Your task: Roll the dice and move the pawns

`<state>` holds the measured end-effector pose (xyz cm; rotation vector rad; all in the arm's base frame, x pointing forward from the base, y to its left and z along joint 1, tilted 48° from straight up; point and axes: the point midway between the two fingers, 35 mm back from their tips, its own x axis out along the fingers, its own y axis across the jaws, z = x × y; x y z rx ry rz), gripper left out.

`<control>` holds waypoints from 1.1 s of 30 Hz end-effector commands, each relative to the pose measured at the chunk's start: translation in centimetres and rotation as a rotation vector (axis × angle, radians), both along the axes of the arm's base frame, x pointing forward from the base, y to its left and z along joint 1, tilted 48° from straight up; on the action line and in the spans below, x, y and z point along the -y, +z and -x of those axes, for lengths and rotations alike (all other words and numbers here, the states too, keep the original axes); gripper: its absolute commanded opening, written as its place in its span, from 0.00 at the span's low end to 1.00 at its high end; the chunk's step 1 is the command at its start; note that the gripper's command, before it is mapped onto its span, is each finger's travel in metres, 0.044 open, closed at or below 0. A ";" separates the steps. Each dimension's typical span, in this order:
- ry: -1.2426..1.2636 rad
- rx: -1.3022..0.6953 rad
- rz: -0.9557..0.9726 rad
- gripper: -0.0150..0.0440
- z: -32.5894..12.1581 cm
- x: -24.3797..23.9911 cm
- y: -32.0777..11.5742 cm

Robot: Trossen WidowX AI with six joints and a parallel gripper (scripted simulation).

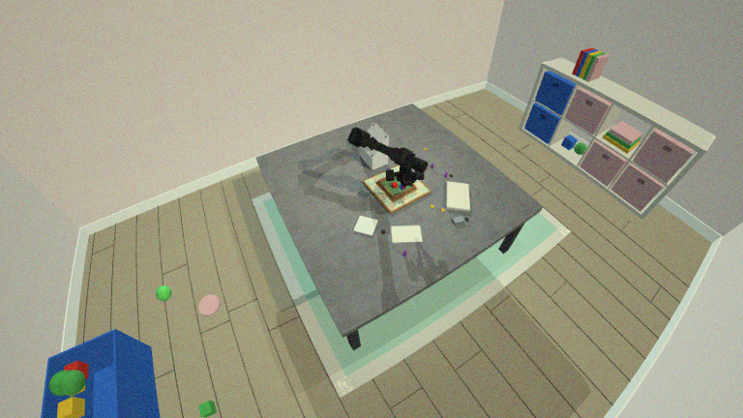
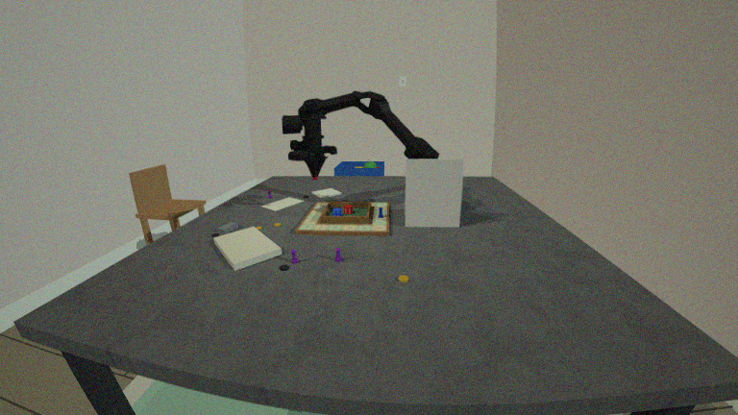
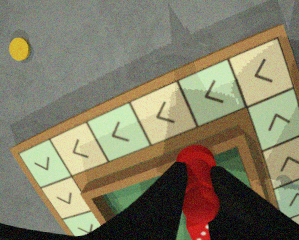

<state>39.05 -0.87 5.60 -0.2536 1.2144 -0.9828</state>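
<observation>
- The red pawn (image 3: 197, 190) is clamped between the black fingers of the gripper (image 2: 314, 170) and is carried in the air, above the board (image 2: 345, 218) and well clear of the bench (image 2: 489, 290).
- In the wrist view the pawn is seen over the inner edge of the arrowed track, just at the rim of the central tray (image 2: 348, 214); both the red die (image 2: 348, 208) and the blue die (image 2: 336, 210) lie inside that tray.
- The grip is taken low on a rounded, narrow piece, so a slip or a tilt in transit is judged possible, and a drop into the tray would disturb the dice and spoil the numbers.
- The pips cannot be read in these views, so a miscount of squares is a real risk.
- If the pawn is set down on a line between squares, or released while tilted, it could topple.
- The blue pawn (image 2: 380, 212) stands on the track and could be knocked by a low pass.
- The purple pawns (image 2: 337, 255) and the yellow token (image 2: 403, 278) lie well apart from the board and are to be left untouched.
</observation>
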 end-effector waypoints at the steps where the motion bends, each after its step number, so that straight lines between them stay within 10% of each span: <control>1: 0.003 -0.016 -0.003 0.25 0.0 -0.9 -3.0; 13: 0.002 -0.014 -0.003 0.25 0.4 -2.7 -12.1; 33: 0.002 -0.014 -0.002 0.25 0.5 0.1 -15.2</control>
